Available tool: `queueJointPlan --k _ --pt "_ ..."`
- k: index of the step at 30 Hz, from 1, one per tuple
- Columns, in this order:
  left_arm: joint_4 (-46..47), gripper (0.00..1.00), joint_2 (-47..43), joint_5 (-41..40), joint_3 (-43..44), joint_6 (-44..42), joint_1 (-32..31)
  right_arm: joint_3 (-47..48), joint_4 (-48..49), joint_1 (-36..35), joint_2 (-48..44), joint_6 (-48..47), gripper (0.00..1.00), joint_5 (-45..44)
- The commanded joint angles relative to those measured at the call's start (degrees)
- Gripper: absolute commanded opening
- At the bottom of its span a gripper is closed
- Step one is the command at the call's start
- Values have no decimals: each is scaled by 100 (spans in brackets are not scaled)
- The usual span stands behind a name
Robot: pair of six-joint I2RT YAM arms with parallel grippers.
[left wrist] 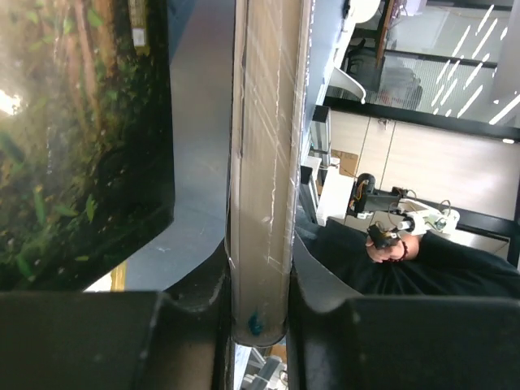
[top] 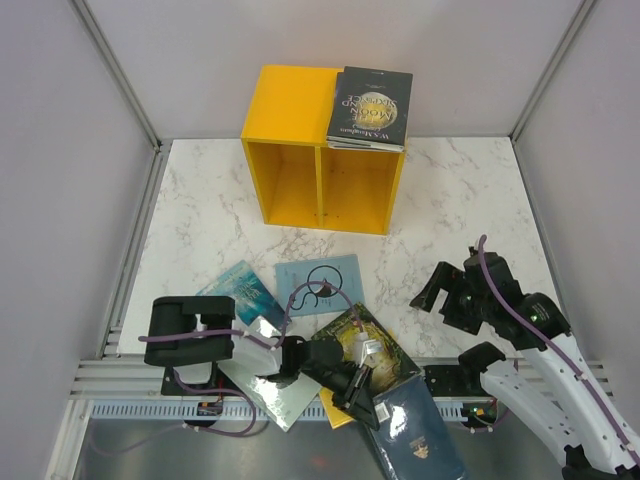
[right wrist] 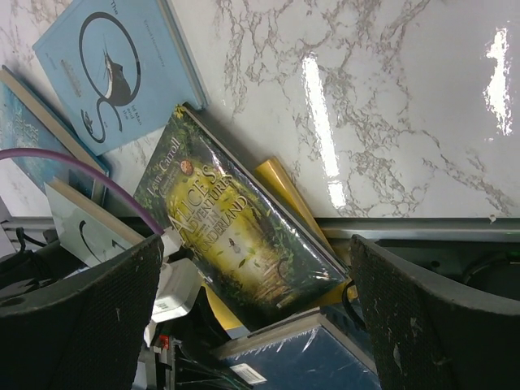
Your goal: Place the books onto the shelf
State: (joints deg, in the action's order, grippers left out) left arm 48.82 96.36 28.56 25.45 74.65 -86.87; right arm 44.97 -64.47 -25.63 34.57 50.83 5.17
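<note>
The left gripper (left wrist: pixel 258 280) pinches a book by its edge, probably the navy blue book (top: pixel 420 432). The right gripper (right wrist: pixel 256 260) hangs with fingers (right wrist: pixel 81 317) spread wide, and the dark green-gold book (right wrist: pixel 236 236) shows between them. The light blue book (right wrist: pixel 114 73) lies past their tips. Farther off, the black book (top: pixel 370 105) rests on top of the shelf (top: pixel 290 110).

A white grey-veined marble tabletop (top: pixel 480 200) lies between pale grey panel walls (top: pixel 60 150), with a ribbed silver metal rail (top: pixel 110 385) along the tabletop's near edge, toward the left corner.

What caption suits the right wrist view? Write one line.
Open right claw hovers over the Alice's Adventures in Wonderland book, lying atop a yellow book.
</note>
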Motion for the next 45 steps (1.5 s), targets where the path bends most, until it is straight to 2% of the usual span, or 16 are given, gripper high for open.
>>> queueJointPlan --k 1,4,7,8,9,11,12,16,17,20,26,32,36,37,41,45 --pt "-425 2 16 -139 -84 -153 -14 126 -101 23 6 59 98 -121" --pt "-732 2 -501 -420 -233 -197 47 380 48 14 111 -64 98 -121" --pt "-1644 2 -1652 -632 -418 -267 275 828 302 23 321 -248 98 -78" --pt "-2561 2 -1986 -693 -366 -432 467 942 364 14 384 -284 98 -77" --pt "-3092 2 -2790 -772 -279 -573 591 1135 539 14 454 -319 98 -51" --pt "-4277 2 -3619 -912 160 -1072 1090 1329 689 14 717 -380 98 -60" --pt "-5406 2 -4329 -1061 353 -1241 1293 1513 873 23 823 -398 98 -60" --pt "-7392 2 -5521 -940 1643 -2006 2664 2085 1462 14 1454 -442 98 19" --pt "-7639 2 -5592 -853 1873 -2286 3215 2208 1576 14 1578 -460 98 37" --pt "-8334 2 -5330 -299 2709 -2735 3912 2892 1858 14 2106 -565 98 177" --pt "-8591 2 -4855 -351 4142 -2948 4396 3579 2140 23 2695 -785 98 555" --pt "-8854 2 -4293 651 5407 -3518 5117 3809 2350 102 2845 -899 98 818" --pt "-8942 2 -3968 1484 5962 -3773 5689 3809 3043 190 2985 -891 98 1538" --pt "-8951 2 -3914 1686 6110 -3896 5803 3835 3245 233 3073 -838 98 2123" --pt "-8934 2 -3642 2801 6463 -4186 5936 4308 3686 251 3565 -933 98 2735" --pt "-8925 2 -3501 3121 6639 -4248 5997 4590 3696 479 3759 -1066 98 3261"
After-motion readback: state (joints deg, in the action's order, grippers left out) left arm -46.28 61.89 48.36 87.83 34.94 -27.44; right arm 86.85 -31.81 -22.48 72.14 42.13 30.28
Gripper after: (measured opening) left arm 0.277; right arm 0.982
